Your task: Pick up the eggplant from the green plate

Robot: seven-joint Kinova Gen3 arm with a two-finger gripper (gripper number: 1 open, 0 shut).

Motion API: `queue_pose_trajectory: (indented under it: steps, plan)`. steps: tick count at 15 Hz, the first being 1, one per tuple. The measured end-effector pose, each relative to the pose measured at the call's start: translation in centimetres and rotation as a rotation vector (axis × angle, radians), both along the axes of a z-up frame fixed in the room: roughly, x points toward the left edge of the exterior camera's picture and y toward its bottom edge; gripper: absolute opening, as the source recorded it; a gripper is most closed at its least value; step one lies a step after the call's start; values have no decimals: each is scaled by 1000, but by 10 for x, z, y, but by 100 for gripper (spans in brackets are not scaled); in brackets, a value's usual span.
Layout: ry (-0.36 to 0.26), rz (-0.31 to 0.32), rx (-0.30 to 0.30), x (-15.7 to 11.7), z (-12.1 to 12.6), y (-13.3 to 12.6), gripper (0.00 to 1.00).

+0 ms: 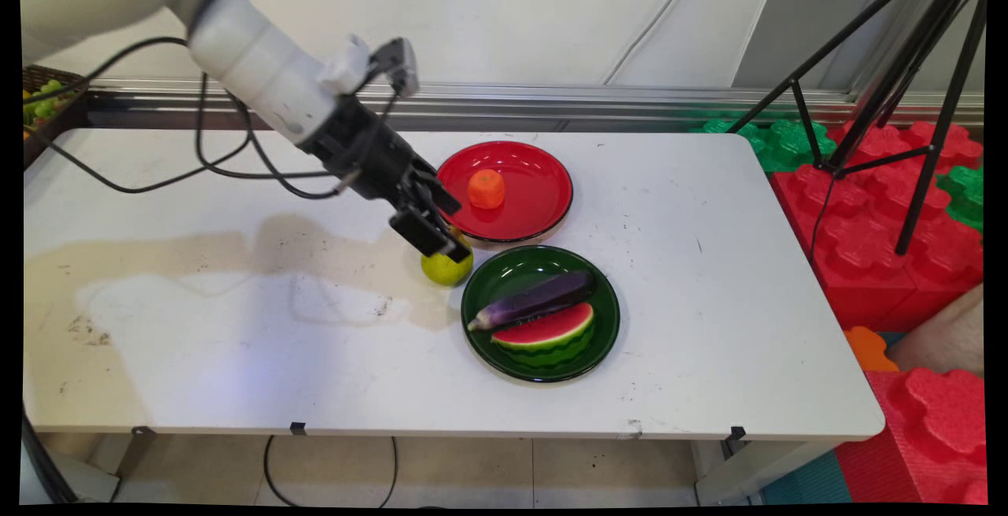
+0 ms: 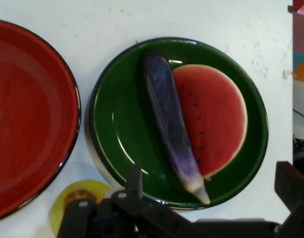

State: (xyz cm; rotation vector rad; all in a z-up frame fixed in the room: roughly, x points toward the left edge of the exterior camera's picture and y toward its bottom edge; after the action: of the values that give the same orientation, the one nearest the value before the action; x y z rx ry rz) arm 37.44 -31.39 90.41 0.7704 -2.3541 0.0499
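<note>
My gripper (image 1: 456,230) hangs well above the table, open, with nothing between its fingers. A yellow-green round fruit (image 1: 447,268) rests on the table below the nearer finger; in the hand view this fruit (image 2: 77,201) lies outside the fingers, at the lower left. Past the gripper (image 2: 213,173) lies a green plate (image 1: 504,272) holding a purple eggplant (image 1: 535,299) and a watermelon slice (image 1: 547,332). The hand view shows that green plate (image 2: 117,124), eggplant (image 2: 171,129) and slice (image 2: 213,119) straight ahead. A red plate (image 1: 528,209) behind it carries a small orange fruit (image 1: 486,188).
My arm's shadow (image 1: 157,252) spreads over the table's left half. A basket of fruit (image 1: 43,98) sits at the far left edge. A black tripod (image 1: 906,67) and red and green foam blocks (image 1: 882,232) stand off the table's right end.
</note>
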Motion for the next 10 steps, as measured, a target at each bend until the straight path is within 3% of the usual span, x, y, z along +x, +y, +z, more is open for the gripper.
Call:
queue_pose_trajectory:
  steps: [10]
  plan:
    - [-63, -5, 59, -42, -57, -31, 100]
